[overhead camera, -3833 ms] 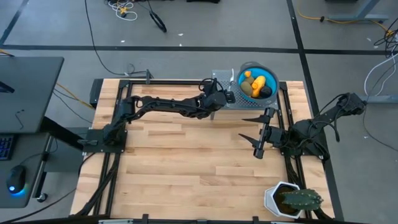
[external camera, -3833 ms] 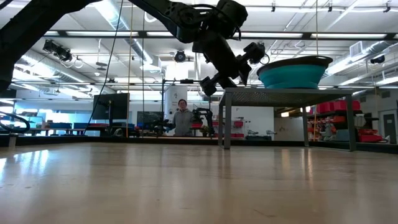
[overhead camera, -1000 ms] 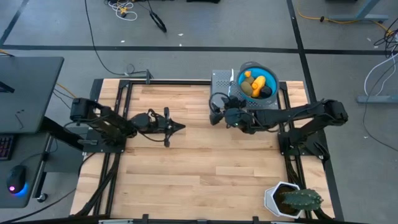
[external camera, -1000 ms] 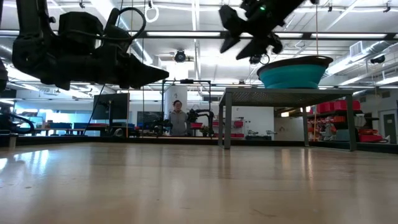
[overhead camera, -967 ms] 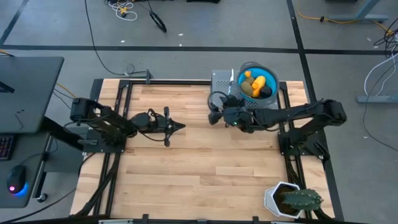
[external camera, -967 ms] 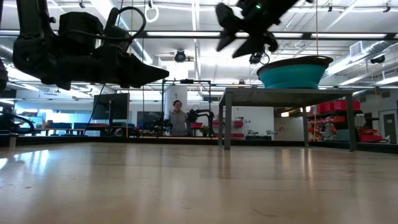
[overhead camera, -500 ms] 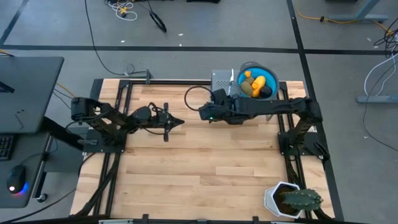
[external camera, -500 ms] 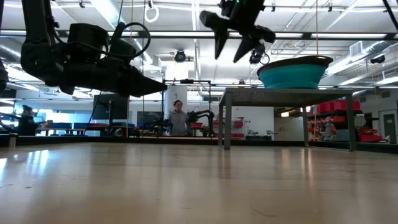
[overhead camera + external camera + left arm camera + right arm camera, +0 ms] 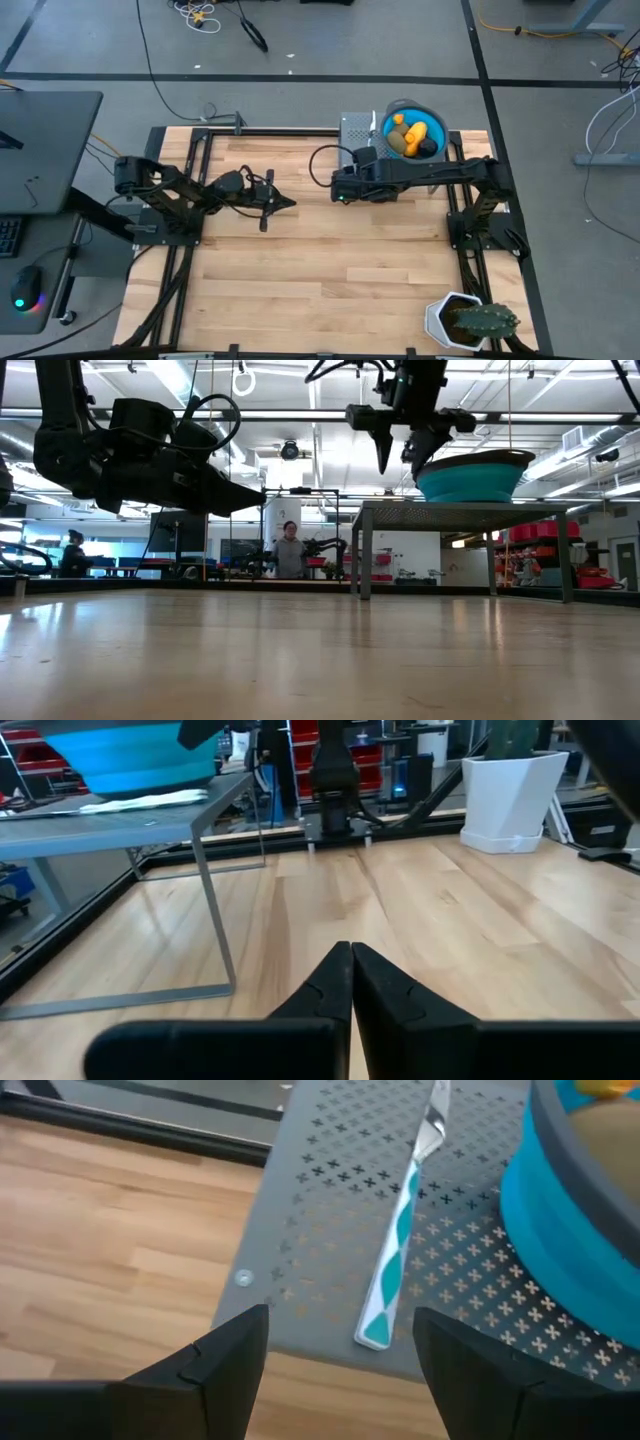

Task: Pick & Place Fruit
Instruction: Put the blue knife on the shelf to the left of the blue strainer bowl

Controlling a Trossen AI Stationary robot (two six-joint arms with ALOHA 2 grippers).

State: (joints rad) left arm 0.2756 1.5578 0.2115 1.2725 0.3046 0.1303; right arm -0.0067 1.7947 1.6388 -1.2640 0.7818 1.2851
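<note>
The fruit [image 9: 410, 135] lies in a round blue bowl [image 9: 413, 133] on a grey perforated stand [image 9: 358, 130] at the table's far right. In the right wrist view a yellow piece [image 9: 610, 1088] and a pale tan one show over the bowl's rim. My right gripper [image 9: 340, 190] hangs open above the stand's near left corner, fingers slanting down [image 9: 400, 455], nothing between them [image 9: 340, 1340]. My left gripper [image 9: 288, 203] is shut and empty, level over the table's left half [image 9: 350, 980].
A thin utensil with a teal-and-white handle [image 9: 395, 1250] lies flat on the stand beside the bowl [image 9: 560, 1230]. A white pot with a cactus [image 9: 470, 320] stands at the near right corner. Bare wood spreads across the table's middle and near side.
My right gripper has swung first toward the table's left edge, then back a little toward the stand, and has tipped from pointing sideways to pointing down. It stays open. The bowl and fruit have not moved.
</note>
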